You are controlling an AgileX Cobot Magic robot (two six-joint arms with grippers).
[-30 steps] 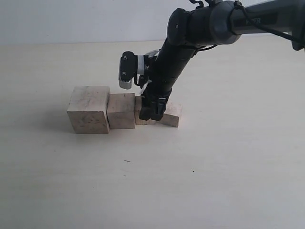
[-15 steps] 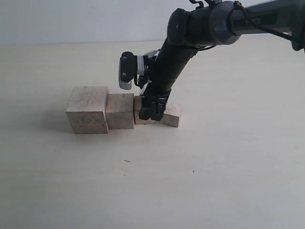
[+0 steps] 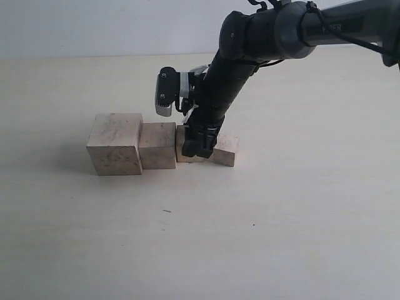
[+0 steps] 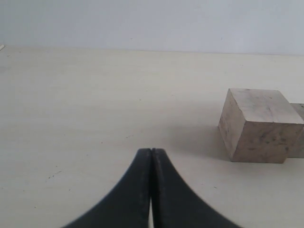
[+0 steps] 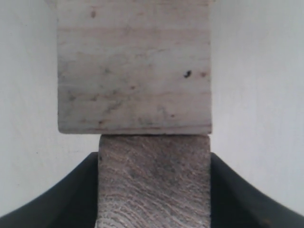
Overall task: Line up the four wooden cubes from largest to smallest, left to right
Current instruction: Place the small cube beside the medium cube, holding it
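The right claw [image 3: 199,149] is grasping the third cube [image 5: 154,183] on the table [image 3: 281,219], the smallest cube [image 3: 227,150] lying at its three o'clock; the left claw [image 4: 151,159] is resting clenched.

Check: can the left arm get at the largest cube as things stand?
Probably yes: only bare table lies between the left gripper and the largest cube, though its shut fingers must open first.

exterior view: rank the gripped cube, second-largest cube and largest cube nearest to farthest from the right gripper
1. gripped cube, between the right gripper's fingers
2. second-largest cube, next on its left
3. largest cube, left end of the row
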